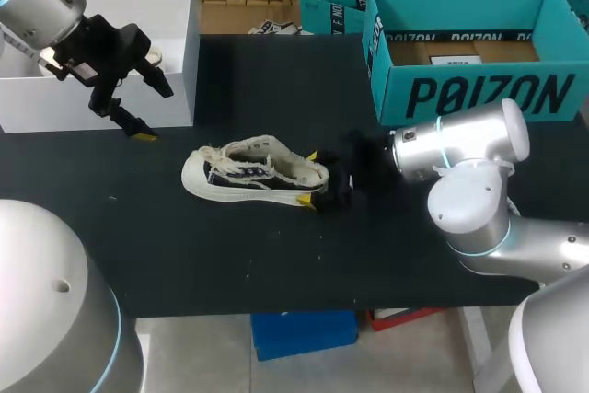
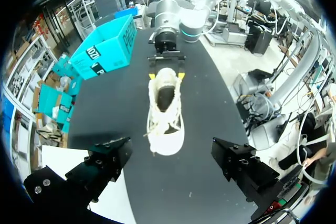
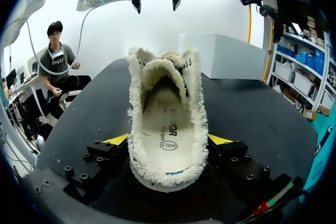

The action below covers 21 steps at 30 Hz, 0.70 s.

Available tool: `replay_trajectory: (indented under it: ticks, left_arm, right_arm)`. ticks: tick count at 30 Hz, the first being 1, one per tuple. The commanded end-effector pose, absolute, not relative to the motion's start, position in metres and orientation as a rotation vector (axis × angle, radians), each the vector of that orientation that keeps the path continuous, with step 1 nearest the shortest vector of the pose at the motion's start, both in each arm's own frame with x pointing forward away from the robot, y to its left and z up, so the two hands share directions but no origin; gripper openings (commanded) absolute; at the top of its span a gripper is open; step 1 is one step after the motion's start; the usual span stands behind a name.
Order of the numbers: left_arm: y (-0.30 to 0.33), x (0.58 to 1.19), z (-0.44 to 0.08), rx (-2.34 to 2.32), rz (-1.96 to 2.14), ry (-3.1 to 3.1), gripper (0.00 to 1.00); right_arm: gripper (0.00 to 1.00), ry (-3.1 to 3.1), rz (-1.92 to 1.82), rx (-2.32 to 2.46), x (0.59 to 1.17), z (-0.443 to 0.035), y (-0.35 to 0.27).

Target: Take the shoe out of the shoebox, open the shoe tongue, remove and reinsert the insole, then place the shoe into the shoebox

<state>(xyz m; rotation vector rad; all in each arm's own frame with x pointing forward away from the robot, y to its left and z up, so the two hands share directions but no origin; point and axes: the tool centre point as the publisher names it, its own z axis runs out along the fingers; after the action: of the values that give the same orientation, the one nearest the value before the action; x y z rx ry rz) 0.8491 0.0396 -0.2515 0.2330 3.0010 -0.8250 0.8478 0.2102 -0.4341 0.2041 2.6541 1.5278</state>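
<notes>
- At mid-frame in the head view, the shoe (image 1: 253, 172) lies on the black table (image 1: 276, 264), well away from every edge.
- Teal shoebox (image 1: 479, 94) stands upper right, well apart.
- Right gripper (image 1: 308, 179) lies low, seemingly clamped on the heel.
- Left gripper (image 1: 147, 109) hangs upper left, fingers spread, near the white box (image 1: 92, 108).

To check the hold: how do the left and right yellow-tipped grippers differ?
Left gripper: open, empty, raised beyond the toe of the white frayed canvas shoe. Right gripper: shut on that shoe's heel, low on the black table. Both have yellow tips.
</notes>
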Motion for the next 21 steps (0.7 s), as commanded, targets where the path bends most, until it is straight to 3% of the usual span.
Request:
replay_trajectory:
  ticks: [1, 21]
  left_arm:
    - [0.040, 0.849, -0.253, 0.235, -0.824, 2.997, 1.00]
    - [-0.006, 0.813, -0.246, -0.634, -0.326, 3.006, 1.00]
  right_arm:
    - [0.00, 2.656, 1.526, 0.206, 0.849, -0.436, 0.213]
    - [0.00, 2.656, 1.526, 0.206, 0.849, -0.436, 0.213]
